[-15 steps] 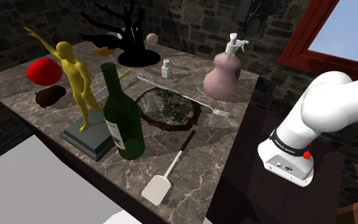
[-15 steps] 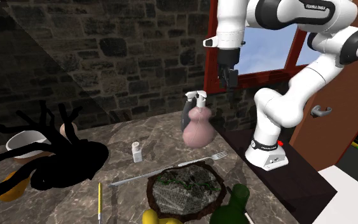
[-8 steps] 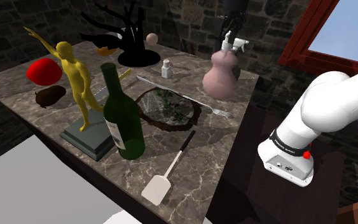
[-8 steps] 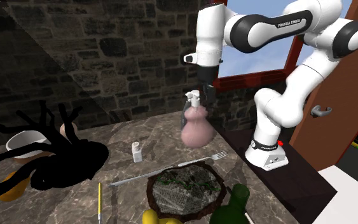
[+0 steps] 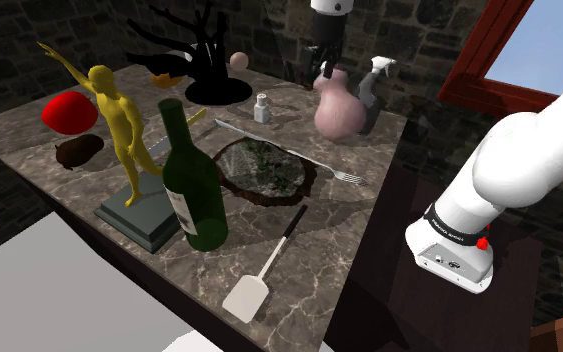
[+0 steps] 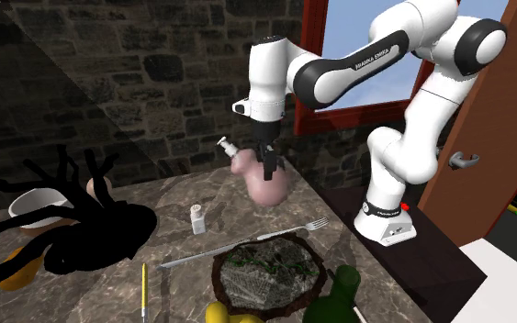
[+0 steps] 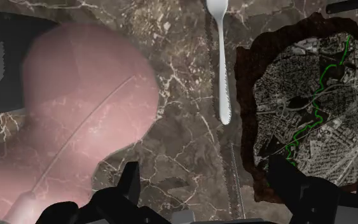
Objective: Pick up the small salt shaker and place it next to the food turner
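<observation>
Plainly the hand (image 7: pixel 212 202) is open: in the wrist view its two black fingers (image 7: pixel 130 183) stand well apart, with only bare desk (image 7: pixel 184 146) and part of a knife (image 7: pixel 224 89) between them, and they have hold of nothing. A pink bottle (image 7: pixel 75 127) bulks just outside one finger, not between the pair.

From the second exterior view the hand hangs low by that bottle's neck and seems to touch it (the bottle leans over, its pump top pointing away from the arm). In the shoulder view a grey bottle (image 5: pixel 371 98) with a white top stands just beside the pink one.

The small salt shaker (image 5: pixel 262 107) stands upright on the desk, white with a grey cap, apart from the hand and to the shoulder view's left of the pink bottle. The food turner (image 5: pixel 268 262) lies well apart from it at the desk's near edge, white blade toward the edge. Between the two lie a dark round mat (image 5: pixel 266 170) and a fork (image 5: pixel 341 175), and a green bottle (image 5: pixel 194 190) stands beside the mat.
</observation>
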You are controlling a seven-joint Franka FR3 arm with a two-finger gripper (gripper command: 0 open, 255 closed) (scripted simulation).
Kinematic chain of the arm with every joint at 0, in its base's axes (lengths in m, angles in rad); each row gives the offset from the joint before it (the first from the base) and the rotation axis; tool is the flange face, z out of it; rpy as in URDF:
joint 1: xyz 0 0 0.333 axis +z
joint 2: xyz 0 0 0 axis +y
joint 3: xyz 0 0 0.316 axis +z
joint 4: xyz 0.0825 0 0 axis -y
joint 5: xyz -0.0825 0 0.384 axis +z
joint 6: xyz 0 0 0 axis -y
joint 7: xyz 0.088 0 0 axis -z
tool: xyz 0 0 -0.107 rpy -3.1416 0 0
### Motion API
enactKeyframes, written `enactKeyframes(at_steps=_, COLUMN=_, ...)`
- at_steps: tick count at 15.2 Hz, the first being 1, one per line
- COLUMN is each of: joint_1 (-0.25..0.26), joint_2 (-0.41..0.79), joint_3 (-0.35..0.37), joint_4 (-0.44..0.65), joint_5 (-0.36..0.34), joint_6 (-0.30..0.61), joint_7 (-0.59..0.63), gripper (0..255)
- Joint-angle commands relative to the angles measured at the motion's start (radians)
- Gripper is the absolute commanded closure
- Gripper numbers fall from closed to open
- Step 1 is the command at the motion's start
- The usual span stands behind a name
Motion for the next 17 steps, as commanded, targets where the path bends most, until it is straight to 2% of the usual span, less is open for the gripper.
enactKeyframes(at_steps=1, joint_1=-0.001, joint_2=0.066, joint_3=0.004, joint_4=0.02, joint_5=-0.015, joint_6=0.056, joint_7=-0.008, gripper=0)
enactKeyframes(at_steps=9, joint_1=-0.006, joint_2=0.355, joint_3=0.013, joint_4=0.178, joint_5=-0.089, joint_6=0.224, joint_7=-0.028, gripper=0)
enactKeyframes(at_steps=16, joint_1=0.003, joint_2=0.604, joint_3=0.011, joint_4=0.377, joint_5=-0.161, joint_6=0.304, joint_7=-0.036, gripper=0)
enactKeyframes(at_steps=17, joint_1=0.003, joint_2=0.612, joint_3=0.01, joint_4=0.374, joint_5=-0.162, joint_6=0.315, joint_7=-0.035, gripper=0)
